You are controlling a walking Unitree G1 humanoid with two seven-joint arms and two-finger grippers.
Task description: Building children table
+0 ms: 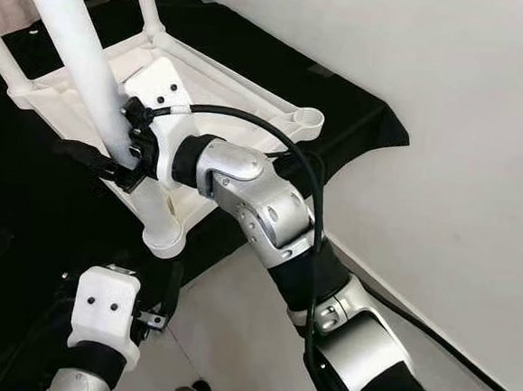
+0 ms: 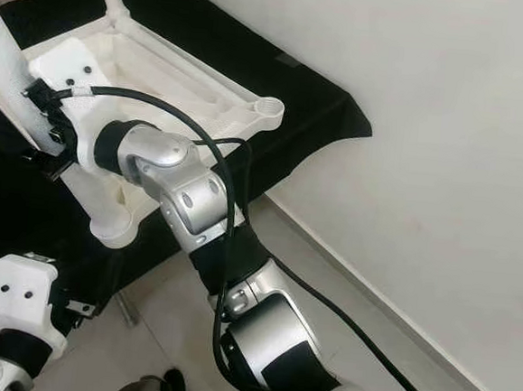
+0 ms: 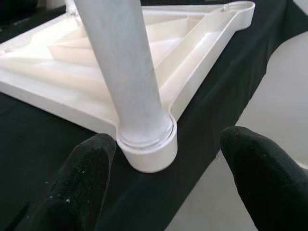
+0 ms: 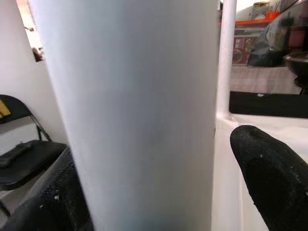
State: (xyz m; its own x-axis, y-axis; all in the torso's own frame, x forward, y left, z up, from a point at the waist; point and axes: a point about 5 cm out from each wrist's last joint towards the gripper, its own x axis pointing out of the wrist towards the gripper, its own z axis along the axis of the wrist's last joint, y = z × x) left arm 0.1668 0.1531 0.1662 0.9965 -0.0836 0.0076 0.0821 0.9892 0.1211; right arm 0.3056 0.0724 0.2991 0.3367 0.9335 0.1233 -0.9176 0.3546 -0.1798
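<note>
Your right gripper (image 1: 119,159) is open around the white table leg (image 1: 74,45); your left gripper (image 3: 163,173) hovers open, flanking its corner socket (image 3: 149,149).

White table parts over black cloth; silver and black arms.

You are looking at a plain white table top (image 1: 225,88) and white leg (image 1: 83,50) lying over a solid black cloth (image 1: 358,122). Your right gripper (image 1: 110,161) is showing black fingers (image 4: 269,173) around the leg, under a white wrist housing; the arm is showing silver with black bands. The wall (image 1: 466,130) is showing off-white, the floor (image 1: 232,338) pale grey. A black chair (image 4: 24,154) is showing behind.
</note>
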